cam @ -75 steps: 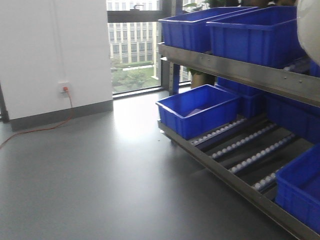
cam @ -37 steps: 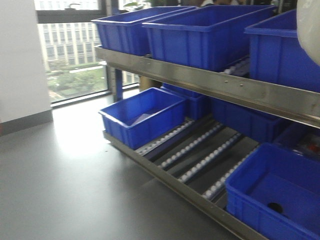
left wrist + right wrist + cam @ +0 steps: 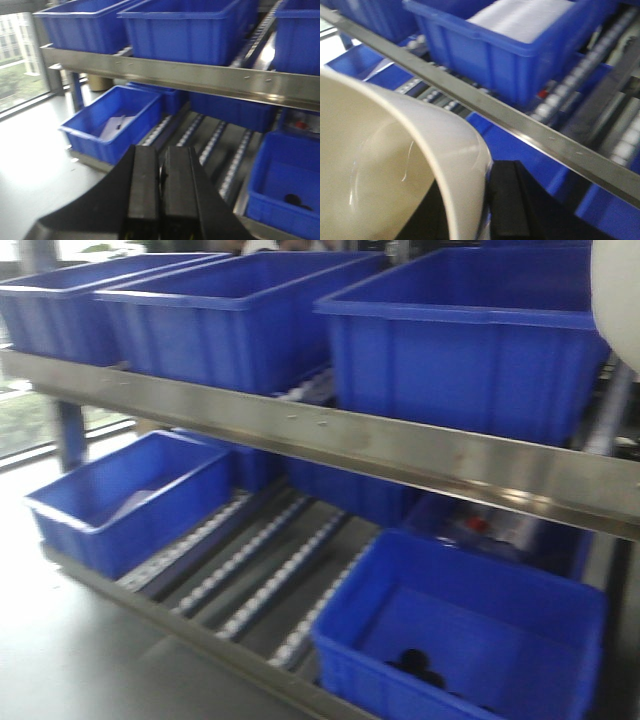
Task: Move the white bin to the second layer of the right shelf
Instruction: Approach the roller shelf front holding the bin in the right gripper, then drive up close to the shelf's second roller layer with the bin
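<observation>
At the rack's front, the white bin (image 3: 395, 165) hangs clamped by one rim in the right gripper (image 3: 487, 205); the left gripper (image 3: 161, 195) is pressed together, empty; blue crates (image 3: 470, 350) crowd the right shelf second layer (image 3: 400, 452), so it could clip one, tilt and slip.

The front view is facing the steel rack (image 3: 400, 455) closely; both wrist views are sharing it, the right looking over the white bin (image 3: 395, 165).

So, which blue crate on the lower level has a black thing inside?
The front crate on the right: a black object lies on its floor. The left crate holds only something pale.
</observation>
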Action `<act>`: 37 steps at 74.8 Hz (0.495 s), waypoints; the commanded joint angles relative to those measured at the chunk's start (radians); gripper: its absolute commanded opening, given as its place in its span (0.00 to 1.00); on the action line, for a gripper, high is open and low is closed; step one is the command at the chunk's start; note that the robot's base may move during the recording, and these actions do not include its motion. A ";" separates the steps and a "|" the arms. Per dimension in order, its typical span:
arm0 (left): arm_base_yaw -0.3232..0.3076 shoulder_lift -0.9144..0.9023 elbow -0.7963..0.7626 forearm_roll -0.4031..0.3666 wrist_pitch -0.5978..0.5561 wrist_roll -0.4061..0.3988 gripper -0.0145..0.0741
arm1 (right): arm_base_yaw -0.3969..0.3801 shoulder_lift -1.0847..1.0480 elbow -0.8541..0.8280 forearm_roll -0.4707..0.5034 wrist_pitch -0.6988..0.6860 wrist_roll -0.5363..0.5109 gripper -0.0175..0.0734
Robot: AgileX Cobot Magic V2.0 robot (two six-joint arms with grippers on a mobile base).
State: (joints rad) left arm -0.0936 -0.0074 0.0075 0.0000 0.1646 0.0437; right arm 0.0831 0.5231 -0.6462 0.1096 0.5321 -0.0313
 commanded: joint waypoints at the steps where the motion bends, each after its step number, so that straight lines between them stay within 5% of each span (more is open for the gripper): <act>1: -0.004 -0.014 0.037 0.000 -0.087 -0.005 0.26 | -0.005 0.002 -0.031 0.005 -0.100 -0.004 0.25; 37: -0.004 -0.014 0.037 0.000 -0.087 -0.005 0.26 | -0.005 0.002 -0.031 0.005 -0.100 -0.004 0.25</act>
State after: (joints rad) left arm -0.0936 -0.0074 0.0075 0.0000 0.1646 0.0437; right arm 0.0831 0.5231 -0.6462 0.1089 0.5321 -0.0313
